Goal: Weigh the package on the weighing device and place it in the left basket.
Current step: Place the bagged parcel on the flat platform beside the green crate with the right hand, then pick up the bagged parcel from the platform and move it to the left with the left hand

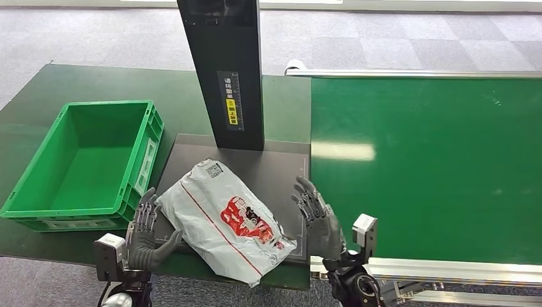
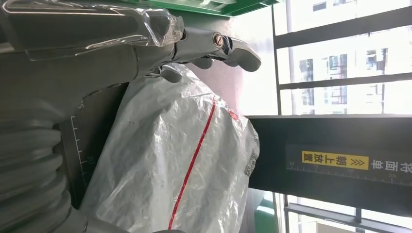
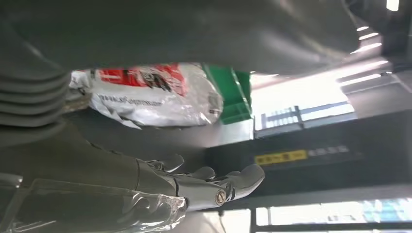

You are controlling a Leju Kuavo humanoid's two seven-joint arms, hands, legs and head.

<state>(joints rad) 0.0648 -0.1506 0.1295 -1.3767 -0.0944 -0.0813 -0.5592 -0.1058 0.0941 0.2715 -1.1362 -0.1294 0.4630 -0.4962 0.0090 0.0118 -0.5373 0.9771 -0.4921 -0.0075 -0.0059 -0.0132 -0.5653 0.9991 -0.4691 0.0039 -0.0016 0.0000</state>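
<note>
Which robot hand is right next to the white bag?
The left hand. It sits against the edge of the white package, beside the green basket. The right hand stands apart from it over the dark scale plate.

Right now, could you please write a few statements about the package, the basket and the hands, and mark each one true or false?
1. The package lies on the dark scale plate. True.
2. The green basket already holds the package. False: the basket holds nothing; the package is on the plate.
3. The left hand is at the package's left edge. True.
4. The right hand grips the package. False: it stands apart from it, fingers spread, holding nothing.
5. The basket sits to the right of the plate. False: it sits to the left.
6. The package is white with red print. True.
</note>
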